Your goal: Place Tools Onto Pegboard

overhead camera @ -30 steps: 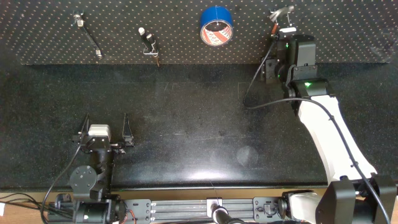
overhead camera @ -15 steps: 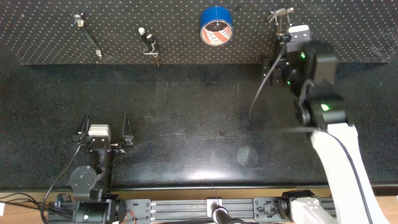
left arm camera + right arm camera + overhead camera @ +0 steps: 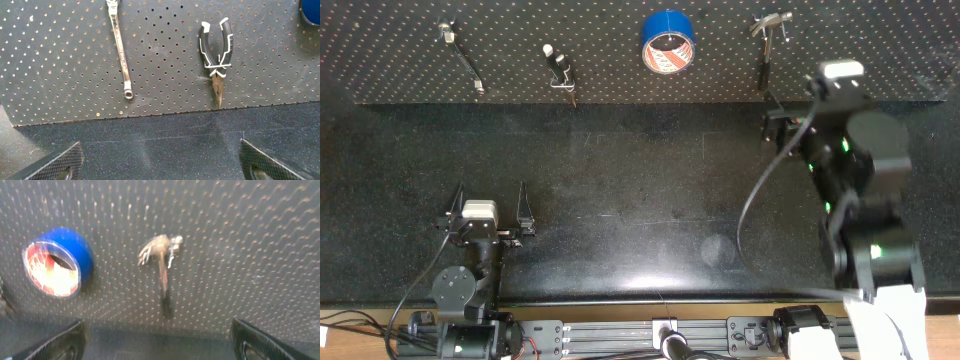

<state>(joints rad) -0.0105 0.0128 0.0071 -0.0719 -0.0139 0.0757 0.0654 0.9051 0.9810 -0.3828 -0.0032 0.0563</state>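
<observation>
Now, four items hang on the pegboard point(image 3: 610, 30): wrench point(image 3: 465, 60), pliers point(image 3: 560, 75), tape roll point(image 3: 669, 44) and hammer point(image 3: 767, 40), spread in that order from the left arm's side to the right arm's side.

Right tool point(image 3: 160, 342): fingers wide apart, nothing between them, facing the hammer from a little way off. Left tool point(image 3: 491, 190): fingers also apart and empty, held well above the surface point(image 3: 640, 180) near its own base, well apart from the board, facing the wrench and pliers.

Judgement: the hammer looks hung and let go, so the step in hand is getting the right arm clear.
- Back straight off the board, not sideways; the handle hangs loose and a brush could swing it off.
- Keep the fingers spread until well away.
- Mind the cable point(image 3: 750, 210) looping beside the arm; keep it off the hammer handle.

Hard to make out:
- The peg or hook carrying the hammer head; cannot tell how firmly it sits.
- The right tool's fingertips from above; the arm's own body covers them.
- The tape roll is cut off at a corner of the left wrist view.
- How the tape is fixed.
</observation>
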